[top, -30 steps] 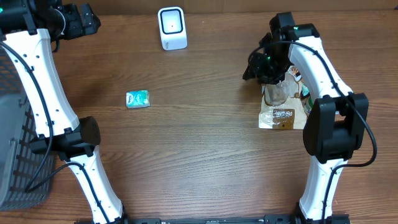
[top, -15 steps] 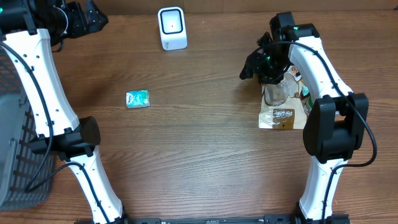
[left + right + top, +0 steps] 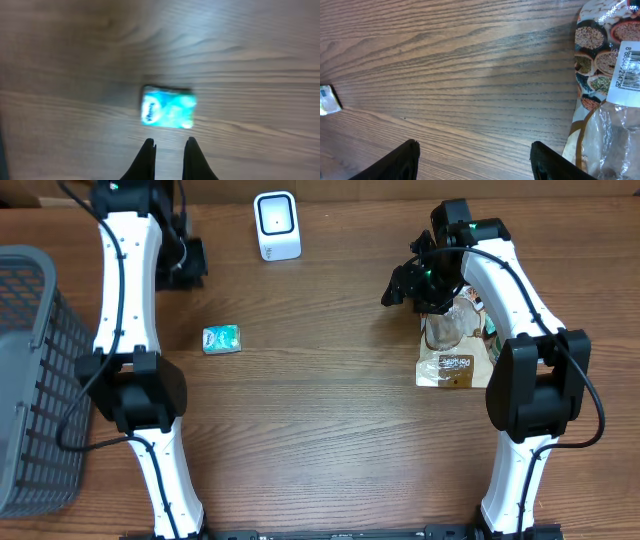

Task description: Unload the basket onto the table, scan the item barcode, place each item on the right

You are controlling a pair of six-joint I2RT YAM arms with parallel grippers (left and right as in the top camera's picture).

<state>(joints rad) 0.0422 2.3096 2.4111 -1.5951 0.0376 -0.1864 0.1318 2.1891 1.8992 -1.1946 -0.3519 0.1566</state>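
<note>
Approach step: left gripper (image 3: 169, 143), fingers together and empty, hovers near the teal packet (image 3: 168, 107); right gripper (image 3: 477, 162) gapes empty; next, the left must stay shut and descend to push the packet.

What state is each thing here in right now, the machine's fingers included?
Left fingers: shut, holding nothing.
Right fingers: open, holding nothing.
Teal packet: lying flat on the table, untouched.
Scanner: standing upright, nothing in front of it.
Snack bags: lying flat, overlapping, not gripped.

Matt wood table (image 3: 320, 445), glossy plastic pkt (image 3: 221, 339)
</note>
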